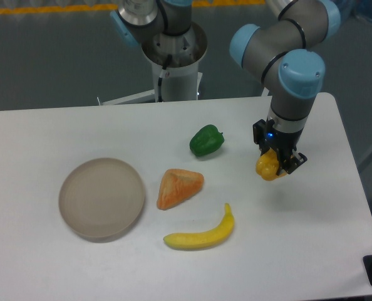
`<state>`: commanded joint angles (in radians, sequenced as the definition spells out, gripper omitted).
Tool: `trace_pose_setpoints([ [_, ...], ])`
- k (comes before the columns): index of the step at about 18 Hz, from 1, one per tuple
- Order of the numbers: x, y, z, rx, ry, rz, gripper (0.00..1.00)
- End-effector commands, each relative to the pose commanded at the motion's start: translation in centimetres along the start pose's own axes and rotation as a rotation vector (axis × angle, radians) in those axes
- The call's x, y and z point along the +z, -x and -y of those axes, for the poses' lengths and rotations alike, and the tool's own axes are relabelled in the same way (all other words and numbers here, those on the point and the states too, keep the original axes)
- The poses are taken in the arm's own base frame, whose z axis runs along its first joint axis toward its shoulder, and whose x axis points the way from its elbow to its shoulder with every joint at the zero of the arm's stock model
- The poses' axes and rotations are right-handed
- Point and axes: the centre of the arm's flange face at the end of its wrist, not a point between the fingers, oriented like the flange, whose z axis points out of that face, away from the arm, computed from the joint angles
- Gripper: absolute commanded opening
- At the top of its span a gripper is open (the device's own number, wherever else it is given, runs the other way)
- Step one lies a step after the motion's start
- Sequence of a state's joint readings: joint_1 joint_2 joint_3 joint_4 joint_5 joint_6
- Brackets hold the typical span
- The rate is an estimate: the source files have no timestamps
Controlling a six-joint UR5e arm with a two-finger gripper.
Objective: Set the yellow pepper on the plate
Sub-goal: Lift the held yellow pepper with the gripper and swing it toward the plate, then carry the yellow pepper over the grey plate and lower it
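Note:
The yellow pepper (267, 167) is a small lumpy yellow-orange piece at the right of the table, held between the black fingers of my gripper (275, 164), which is shut on it. It seems to hang well above the tabletop; part of it is hidden by the fingers. The plate (101, 197) is a round beige-grey dish far to the left, with nothing on it.
A green pepper (206, 140) lies left of the gripper. An orange-pink wedge (178, 187) sits between the plate and the gripper. A yellow banana (201, 234) lies near the front. The table's right edge runs close to the right of the arm.

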<state>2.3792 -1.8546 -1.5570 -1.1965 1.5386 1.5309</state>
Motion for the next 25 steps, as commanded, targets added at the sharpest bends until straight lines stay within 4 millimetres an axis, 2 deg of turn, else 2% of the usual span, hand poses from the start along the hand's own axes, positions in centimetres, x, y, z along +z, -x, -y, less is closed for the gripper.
trace_pose_setpoints([
  [10, 0.4, 0.0, 0.5, -0.008, -0.001, -0.003, 0.23],
  [15, 0.7, -1.9, 6.4, 0.016, -0.02, -0.012, 0.23],
  [17, 0.6, -3.2, 9.5, 0.005, -0.027, -0.014, 0.24],
  [20, 0.7, -4.9, 13.0, 0.023, -0.032, -0.019, 0.24],
  [25, 1.6, -10.1, 20.5, 0.034, -0.029, -0.055, 0.24],
])
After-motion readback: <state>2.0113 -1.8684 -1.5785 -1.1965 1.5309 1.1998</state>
